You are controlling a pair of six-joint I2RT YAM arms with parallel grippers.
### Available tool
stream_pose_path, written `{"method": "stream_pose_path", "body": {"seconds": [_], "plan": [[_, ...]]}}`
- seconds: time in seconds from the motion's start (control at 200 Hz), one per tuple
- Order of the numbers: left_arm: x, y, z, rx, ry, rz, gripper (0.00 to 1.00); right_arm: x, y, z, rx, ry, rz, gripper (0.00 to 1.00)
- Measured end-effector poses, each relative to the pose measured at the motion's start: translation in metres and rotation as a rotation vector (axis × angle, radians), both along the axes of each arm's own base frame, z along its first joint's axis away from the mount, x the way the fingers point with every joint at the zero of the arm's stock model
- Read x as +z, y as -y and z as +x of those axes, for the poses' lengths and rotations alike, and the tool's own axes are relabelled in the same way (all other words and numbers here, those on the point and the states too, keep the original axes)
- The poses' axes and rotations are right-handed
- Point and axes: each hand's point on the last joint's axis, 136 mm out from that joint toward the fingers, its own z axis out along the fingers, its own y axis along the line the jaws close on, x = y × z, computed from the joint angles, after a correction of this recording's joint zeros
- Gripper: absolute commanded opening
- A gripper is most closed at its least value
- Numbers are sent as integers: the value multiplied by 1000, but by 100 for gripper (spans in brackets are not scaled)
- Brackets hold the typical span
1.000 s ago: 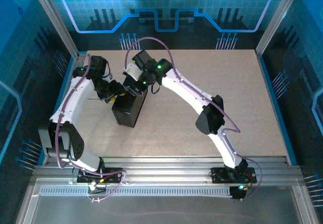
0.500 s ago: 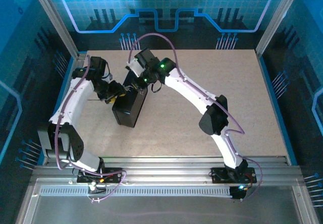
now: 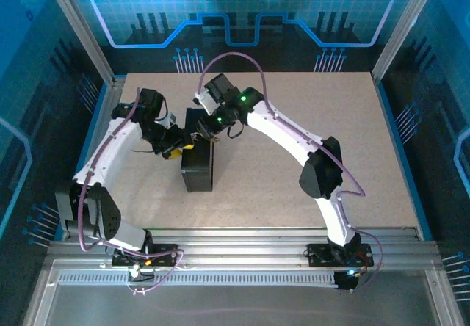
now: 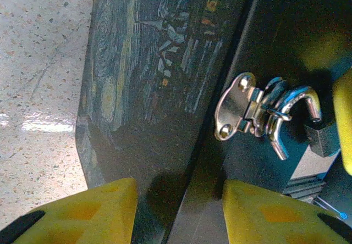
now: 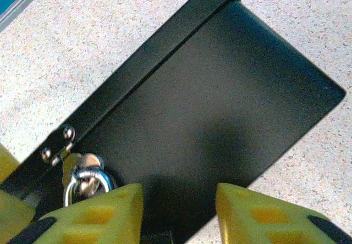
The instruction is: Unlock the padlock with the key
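box [image 4: 137,62]: black, blue-yellow swirl print | hasp [image 4: 242,109]: silver | fingers [image 5: 258,216]: yellow | table [image 5: 137,13]: beige, speckled

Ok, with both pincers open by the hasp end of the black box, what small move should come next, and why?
Probably shift the right pincer over the padlock and close on its body. Its fingers stand apart above the black box, and the shackle sits through the hasp, off to one side of the gap, so steadying the lock looks like the first need.
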Motion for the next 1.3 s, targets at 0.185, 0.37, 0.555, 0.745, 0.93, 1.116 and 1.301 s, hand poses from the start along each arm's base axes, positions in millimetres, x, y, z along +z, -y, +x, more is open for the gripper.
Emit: {"method": "stream_pose_path", "body": {"seconds": [0.185,0.37,0.555,0.745,0.93,1.116,1.301], "plan": [[0,0,0,2,0,-2,45,0,24,10,-25,-57,37,52],[-1,0,1,2,2,-3,45,-11,25,4,0,-136,89,54],[-1,0,1,2,2,-3,45,-14,19,-3,4,-203,175,54],[-1,0,1,2,2,-2,45,-15,18,-5,-32,-255,242,54],[-1,0,1,2,2,-2,45,-3,16,-6,-59,-271,298,55],[-1,0,1,2,2,-2,45,27,12,-9,-46,-243,371,56],[-1,0,1,2,2,-2,45,27,7,-17,-25,-244,361,58]]}}
